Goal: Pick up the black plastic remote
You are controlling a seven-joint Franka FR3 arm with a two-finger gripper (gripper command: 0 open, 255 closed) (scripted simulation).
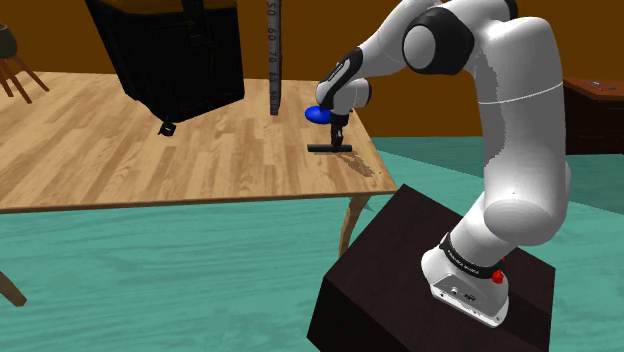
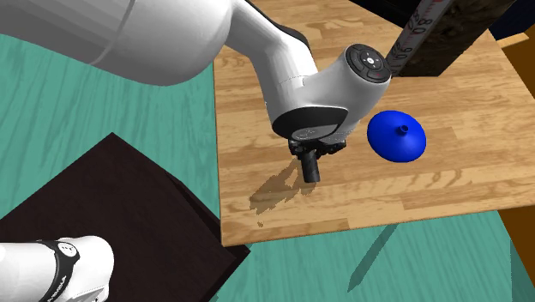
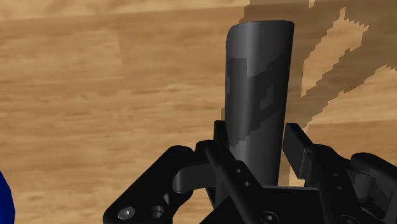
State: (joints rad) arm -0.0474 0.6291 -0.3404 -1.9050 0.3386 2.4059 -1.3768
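The remote [image 1: 328, 148] is a long black bar near the right edge of the wooden table [image 1: 120, 150]. My gripper [image 1: 340, 137] comes down on it from above. In the wrist view the two fingers clasp the remote [image 3: 257, 70] at its sides, and it runs straight out ahead of the gripper [image 3: 257, 137]. From the second exterior view I see the remote [image 2: 311, 171] lengthwise, jutting out from under the hand [image 2: 310, 157], with its shadow on the wood just beside it. Whether it rests on the table or hangs just above it I cannot tell.
A blue dome with a small knob [image 2: 396, 137] lies on the table close beside the hand. Behind it stand a numbered post [image 1: 274, 60] and a big black case [image 1: 180, 50]. The table's edge [image 2: 343, 227] is near the gripper. My dark stand [image 1: 420, 280] sits below.
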